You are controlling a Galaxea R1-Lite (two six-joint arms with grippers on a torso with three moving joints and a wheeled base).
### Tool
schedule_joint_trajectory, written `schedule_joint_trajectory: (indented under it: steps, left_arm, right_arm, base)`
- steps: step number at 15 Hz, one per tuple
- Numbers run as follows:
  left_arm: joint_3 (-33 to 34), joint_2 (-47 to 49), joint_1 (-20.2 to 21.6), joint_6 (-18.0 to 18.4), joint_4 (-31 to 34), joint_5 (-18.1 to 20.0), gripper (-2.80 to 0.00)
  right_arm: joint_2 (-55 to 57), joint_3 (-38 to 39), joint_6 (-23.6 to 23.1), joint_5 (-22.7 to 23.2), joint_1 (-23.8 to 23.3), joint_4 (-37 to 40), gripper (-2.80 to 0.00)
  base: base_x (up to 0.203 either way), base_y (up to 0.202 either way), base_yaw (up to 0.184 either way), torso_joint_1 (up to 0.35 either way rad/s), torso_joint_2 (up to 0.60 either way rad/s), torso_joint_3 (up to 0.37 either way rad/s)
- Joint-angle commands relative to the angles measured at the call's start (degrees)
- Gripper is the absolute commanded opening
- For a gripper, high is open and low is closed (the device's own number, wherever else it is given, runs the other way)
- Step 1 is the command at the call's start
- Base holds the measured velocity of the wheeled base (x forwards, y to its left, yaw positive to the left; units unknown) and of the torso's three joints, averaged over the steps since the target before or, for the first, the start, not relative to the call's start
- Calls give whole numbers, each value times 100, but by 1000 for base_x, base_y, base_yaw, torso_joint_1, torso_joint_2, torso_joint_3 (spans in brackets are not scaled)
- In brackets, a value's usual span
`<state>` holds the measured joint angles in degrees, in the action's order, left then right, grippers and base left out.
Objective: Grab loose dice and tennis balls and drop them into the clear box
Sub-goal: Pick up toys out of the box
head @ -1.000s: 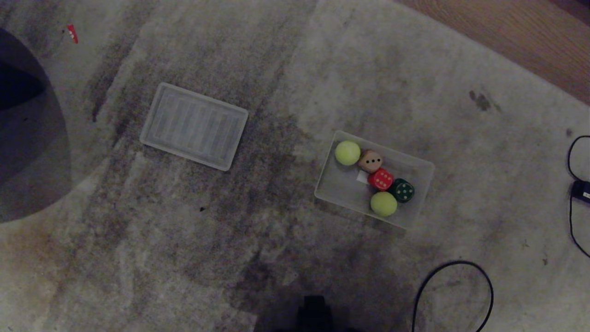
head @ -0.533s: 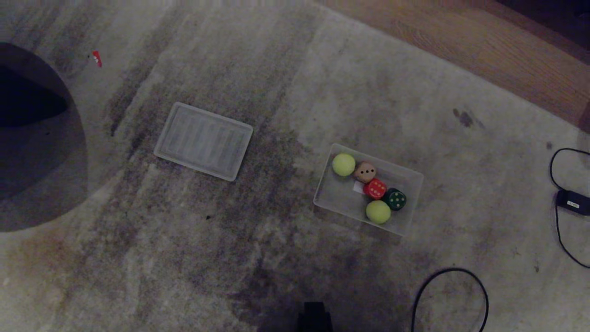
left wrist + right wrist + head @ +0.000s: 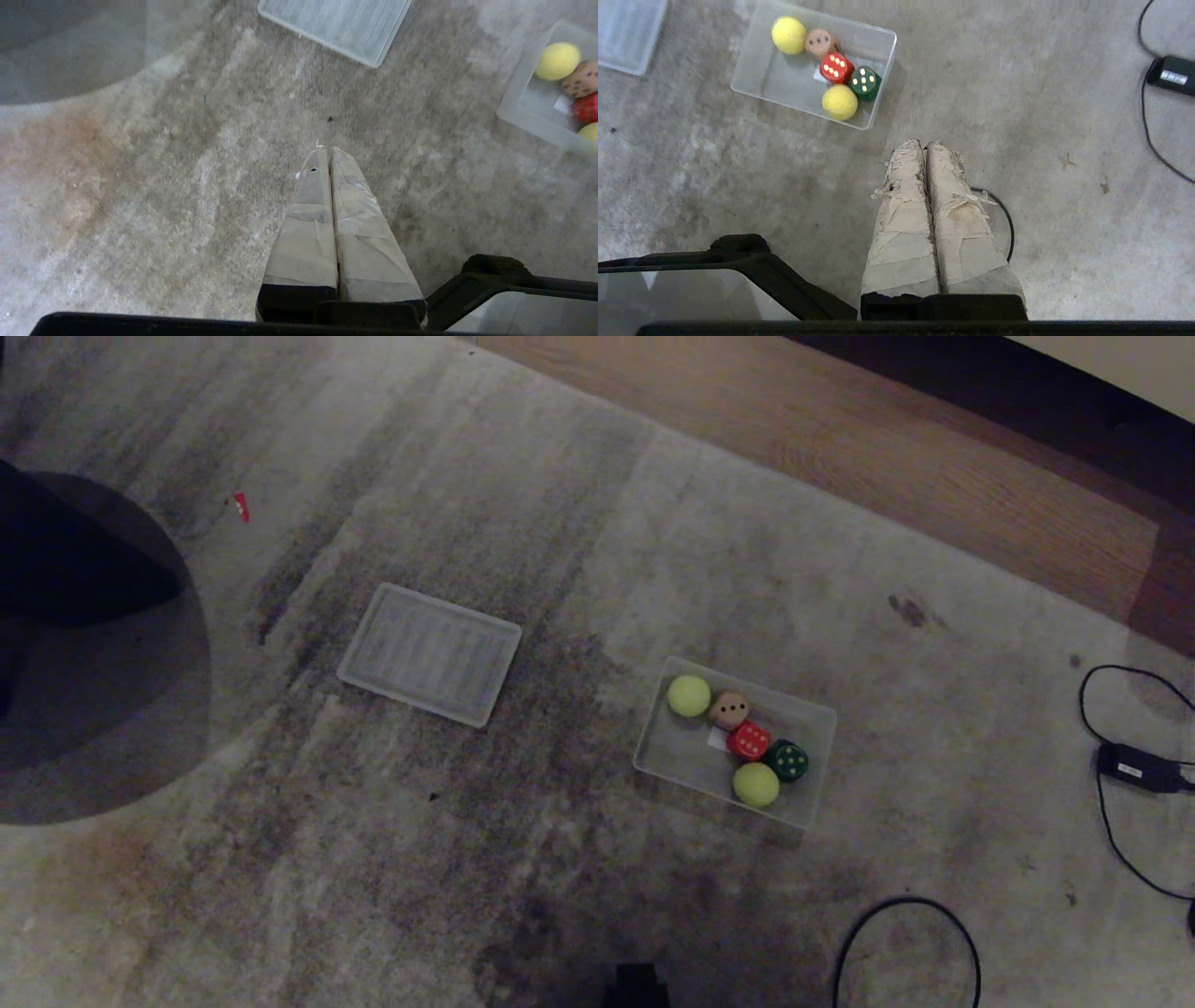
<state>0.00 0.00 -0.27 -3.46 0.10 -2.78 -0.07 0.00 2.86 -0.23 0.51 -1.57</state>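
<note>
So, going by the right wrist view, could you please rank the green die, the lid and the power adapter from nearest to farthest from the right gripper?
1. Green die: in the clear box, at the end nearest the right gripper.
2. Power adapter: off on the other side, on its cable.
3. Lid: beyond the box, at the frame's edge.

My head view is dim and grainy, with a big dark shadow (image 3: 84, 653) at nine o'clock. Both my wrist views are brighter, evenly lit and slightly soft at the edges.
</note>
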Motion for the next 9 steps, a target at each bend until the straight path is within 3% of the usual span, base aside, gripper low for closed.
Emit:
schedule_joint_trajectory:
  steps: [1, 9]
  left_arm:
    - [9, 9, 0, 3, -1, -3, -280]
    - [9, 9, 0, 12, -10, -3, -280]
  right_arm:
    - [16, 62, 4, -3, 2, -10, -280]
    - [16, 62, 9, -3, 2, -10, -280]
  base:
    - [0, 0, 0, 7, 7, 205]
    - [0, 0, 0, 1, 1, 202]
